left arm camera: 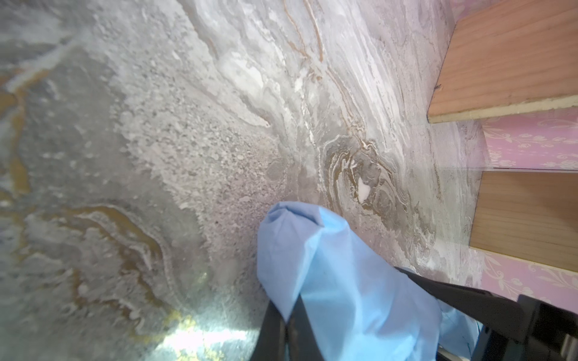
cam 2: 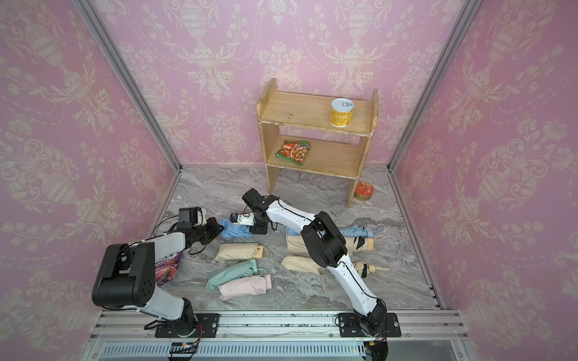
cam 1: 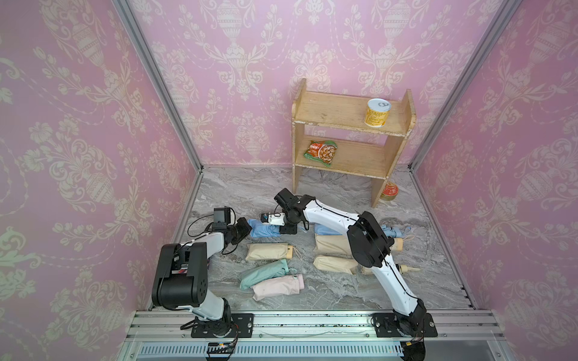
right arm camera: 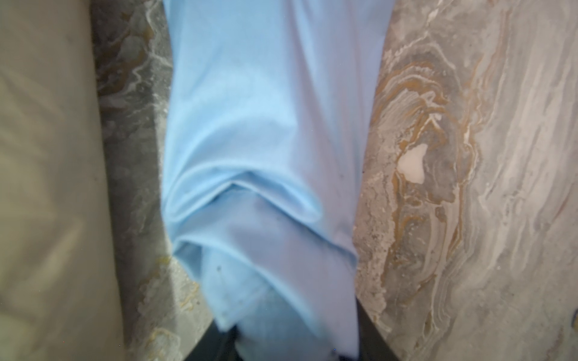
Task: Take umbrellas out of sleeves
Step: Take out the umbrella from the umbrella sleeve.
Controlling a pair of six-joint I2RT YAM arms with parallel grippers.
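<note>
A light blue sleeve with an umbrella inside lies across the marble floor between my two grippers. My left gripper is shut on the sleeve's loose closed end, with the fabric pinched between its fingertips. At the other end my right gripper is shut on the light blue bundle, one finger on each side. In both top views, cream, mint and pink sleeved umbrellas lie nearer the front. More cream rolls and a bare blue umbrella lie under the right arm.
A wooden shelf stands at the back right, holding a yellow can and a snack packet. A red tin sits by its foot. A purple candy bag lies beside the left arm. Pink walls enclose three sides.
</note>
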